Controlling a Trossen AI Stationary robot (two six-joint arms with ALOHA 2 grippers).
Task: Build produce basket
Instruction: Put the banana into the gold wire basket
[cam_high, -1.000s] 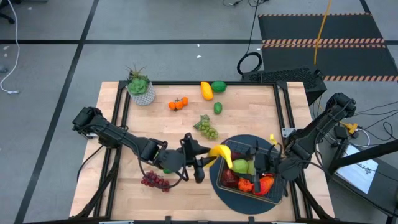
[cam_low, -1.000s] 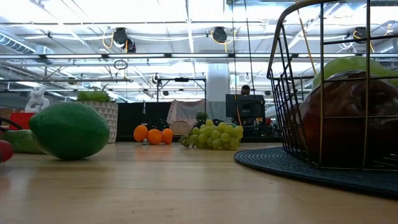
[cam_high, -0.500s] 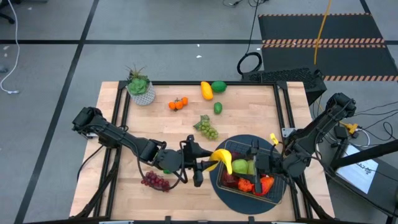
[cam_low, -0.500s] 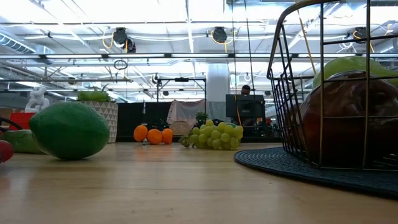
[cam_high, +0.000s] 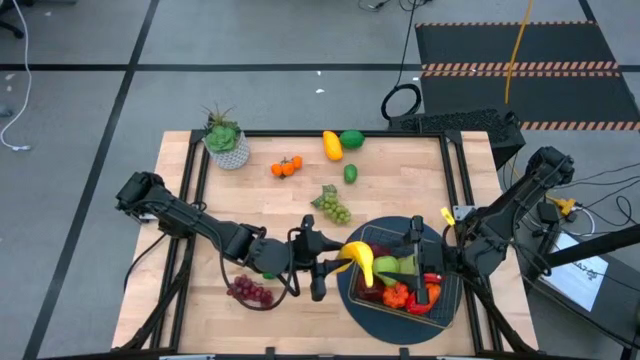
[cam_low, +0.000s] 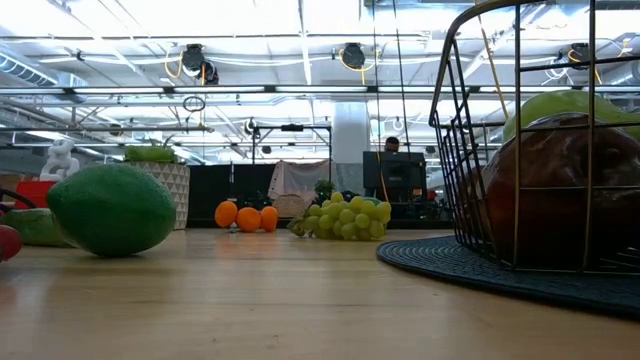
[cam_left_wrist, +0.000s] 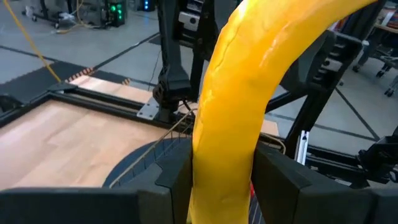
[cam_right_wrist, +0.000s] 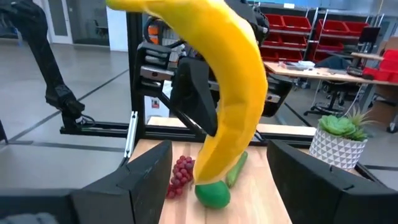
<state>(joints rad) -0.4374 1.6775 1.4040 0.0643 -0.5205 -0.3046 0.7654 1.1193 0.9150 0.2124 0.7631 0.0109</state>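
Note:
My left gripper (cam_high: 327, 264) is shut on a yellow banana (cam_high: 359, 259), which hangs in the air at the left rim of the dark wire basket (cam_high: 440, 300). The basket stands on a round dark blue mat (cam_high: 352, 300) and holds a green fruit (cam_high: 386, 267) and red pieces (cam_high: 402, 296). My right gripper (cam_high: 414, 268) hovers open over the basket, facing the banana (cam_right_wrist: 231, 81), its fingers wide on either side without touching it. Purple grapes (cam_high: 250, 291), green grapes (cam_high: 333, 207) and oranges (cam_high: 286, 167) lie on the table. My left gripper pinches the banana's lower half (cam_left_wrist: 221, 177) between its two fingers. The fingers come nearly level from the table's left and lie across the banana. The banana is lifted clear and stands roughly upright, its upper part curving away above the fingers.
A potted plant (cam_high: 225, 140) stands at the far left corner. A yellow fruit (cam_high: 332, 146), a lime (cam_high: 351, 139) and a small green piece (cam_high: 351, 173) lie near the far edge. Another green fruit (cam_high: 268, 268) lies under my left arm. Bare wood shows in the table's middle.
My right gripper has risen a little over the basket and rolled, uncovering the red pieces below it. My left gripper has stayed in place but turned its wrist, tipping the banana slightly.

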